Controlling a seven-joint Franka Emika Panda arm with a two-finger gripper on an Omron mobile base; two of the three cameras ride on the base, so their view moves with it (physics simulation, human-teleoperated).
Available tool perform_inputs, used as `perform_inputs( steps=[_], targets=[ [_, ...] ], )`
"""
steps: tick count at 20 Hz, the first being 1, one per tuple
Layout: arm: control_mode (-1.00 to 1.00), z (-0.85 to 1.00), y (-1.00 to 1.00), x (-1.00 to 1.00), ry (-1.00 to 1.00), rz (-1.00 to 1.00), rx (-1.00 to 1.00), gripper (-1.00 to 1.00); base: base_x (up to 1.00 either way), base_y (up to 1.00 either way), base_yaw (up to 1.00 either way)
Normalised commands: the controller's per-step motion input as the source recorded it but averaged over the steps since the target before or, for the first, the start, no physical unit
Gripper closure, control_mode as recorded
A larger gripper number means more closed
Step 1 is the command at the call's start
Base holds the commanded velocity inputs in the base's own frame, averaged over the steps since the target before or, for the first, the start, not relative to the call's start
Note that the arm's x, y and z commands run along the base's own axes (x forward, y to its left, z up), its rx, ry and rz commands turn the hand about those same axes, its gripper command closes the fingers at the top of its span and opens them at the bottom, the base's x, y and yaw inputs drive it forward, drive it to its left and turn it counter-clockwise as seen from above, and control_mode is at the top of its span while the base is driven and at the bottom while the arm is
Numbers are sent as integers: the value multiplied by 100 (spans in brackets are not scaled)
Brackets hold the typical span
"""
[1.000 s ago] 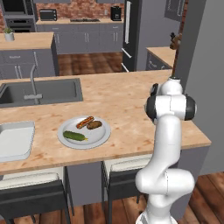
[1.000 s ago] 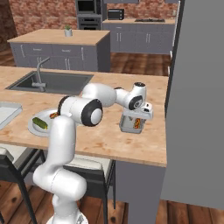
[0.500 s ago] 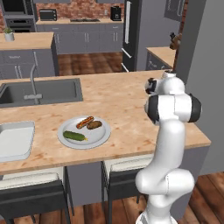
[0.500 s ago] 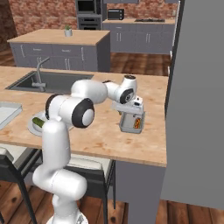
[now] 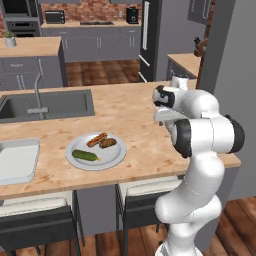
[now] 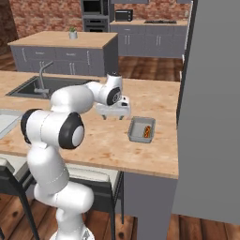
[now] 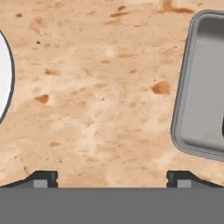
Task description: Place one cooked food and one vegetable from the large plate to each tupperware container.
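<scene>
The white Franka arm's two-finger tool point(image 6: 116, 115) is hanging over the light speckled wooden tabletop point(image 5: 130, 112), pointing down, its two dark finger tips point(image 7: 42, 178) sitting wide apart with nothing between them, so the tool is spread open and gripping nothing. In the right base view the tool is sitting just left of a small shallow rectangular pale grey tray with rounded corners point(image 6: 141, 130), near but not touching it, and that tray is holding an orange-brown sausage-like piece of food point(image 6: 147, 131) along its right side. The hand view is showing the same tray's rim and grey floor point(image 7: 202, 83) at the right edge and bare tabletop under the tool, plus a curved white rim at the far left edge, too cropped to name. In the left base view the round flat pale grey-white large plate with a raised rim point(image 5: 85, 161) is lying on the tabletop well left of the arm, near the front edge, carrying a long green cucumber-like vegetable point(image 5: 85, 155), an orange-brown sausage point(image 5: 96, 139) and a dark brown lump of cooked food point(image 5: 107, 143) touching or nearly touching the sausage. A second, larger pale grey rectangular tray point(image 5: 15, 161) is sitting left of the plate, apart from it, partly cut off by the frame. A dark sink basin with a grey faucet point(image 5: 42, 104) is set into the tabletop behind the plate
</scene>
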Motion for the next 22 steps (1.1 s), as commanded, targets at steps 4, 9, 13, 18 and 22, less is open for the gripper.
perform_inputs(
  steps=[4,9,13,18,22],
  targets=[
    [-100,26,100,-58,0,24,0,-100,0,0,0],
    [-100,14,100,-54,0,25,0,-100,0,0,0],
    [-100,1,100,-36,-2,36,-8,-100,0,0,0],
    [-100,1,100,-8,0,40,-14,-100,0,0,0],
    [-100,0,100,-2,0,17,-7,-100,0,0,0]
  ],
)
